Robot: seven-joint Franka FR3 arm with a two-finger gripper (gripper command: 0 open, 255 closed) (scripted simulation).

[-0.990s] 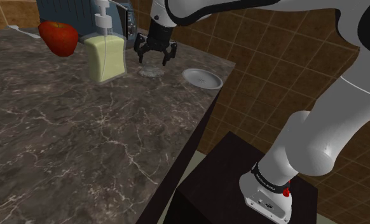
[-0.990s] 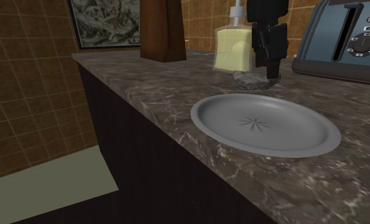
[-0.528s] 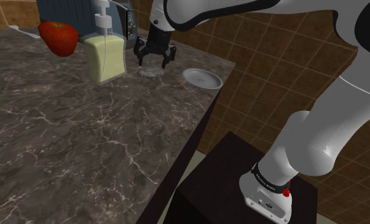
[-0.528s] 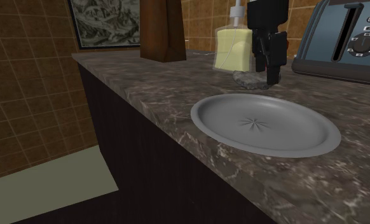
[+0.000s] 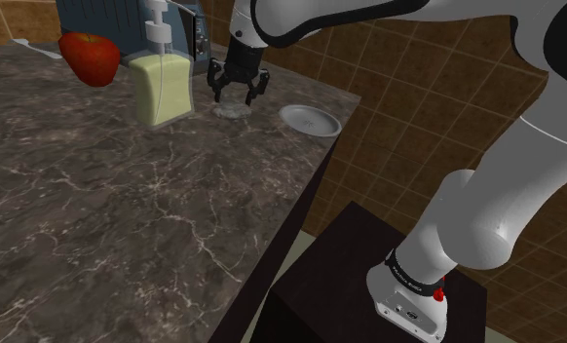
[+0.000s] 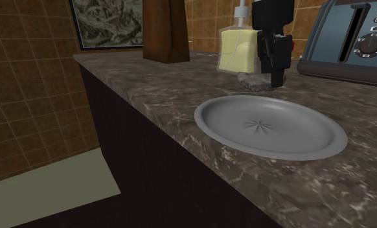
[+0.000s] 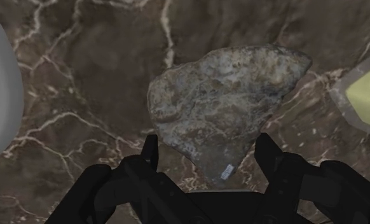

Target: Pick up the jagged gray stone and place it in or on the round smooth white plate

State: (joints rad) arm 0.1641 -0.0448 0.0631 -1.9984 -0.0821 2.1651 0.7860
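Note:
The jagged gray stone lies on the dark marble counter, seen in the shoulder view and second exterior view. My gripper hangs just over it, open, its fingertips standing apart on either side of the stone's near end without touching it. The shoulder view places the gripper directly above the stone, beside the soap bottle. The round pale plate sits empty near the counter's edge, a short way from the stone; it lies large in the second exterior view.
A yellow soap dispenser stands close to the gripper on the shoulder view's left. A red apple and a blue-grey toaster are behind it. A brown block stands at the back. The counter drops off past the plate.
The gripper has shifted slightly above the stone and its fingers look a little closer together. The stone and plate have not moved.

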